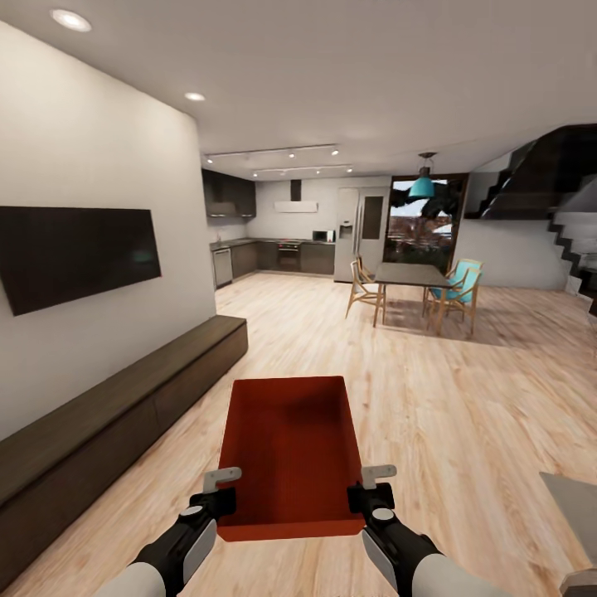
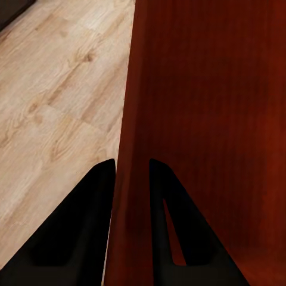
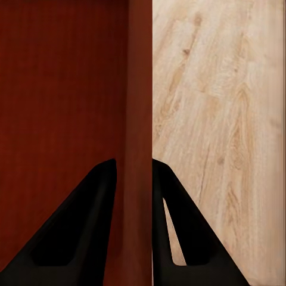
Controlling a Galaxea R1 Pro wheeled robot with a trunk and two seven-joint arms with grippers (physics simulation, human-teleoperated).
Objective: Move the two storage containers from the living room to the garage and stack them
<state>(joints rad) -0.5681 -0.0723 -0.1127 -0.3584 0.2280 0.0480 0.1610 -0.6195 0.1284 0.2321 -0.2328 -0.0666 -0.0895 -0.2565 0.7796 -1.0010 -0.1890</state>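
Observation:
I am in the living room, on its light wood-plank floor [image 1: 464, 414]. One orange-red storage container [image 1: 290, 448] hangs in front of me, held level above the planks with its open top up. My left gripper [image 1: 217, 491] is shut on its left wall near the closest corner. My right gripper [image 1: 373, 487] is shut on its right wall. In the left wrist view the black fingers [image 2: 89, 220] pinch the thin red wall of the container [image 2: 208, 119]. The right wrist view shows the same grip, fingers [image 3: 89, 220] either side of the container wall [image 3: 59, 89]. The garage is out of view.
A long dark low cabinet [image 1: 108, 414] runs along the left wall under a black TV [image 1: 75, 253]. Ahead stand a dining table [image 1: 410, 274] with chairs and a kitchen [image 1: 282, 253] behind. Stairs [image 1: 572, 240] rise at right. A grey object [image 1: 576, 506] sits low right.

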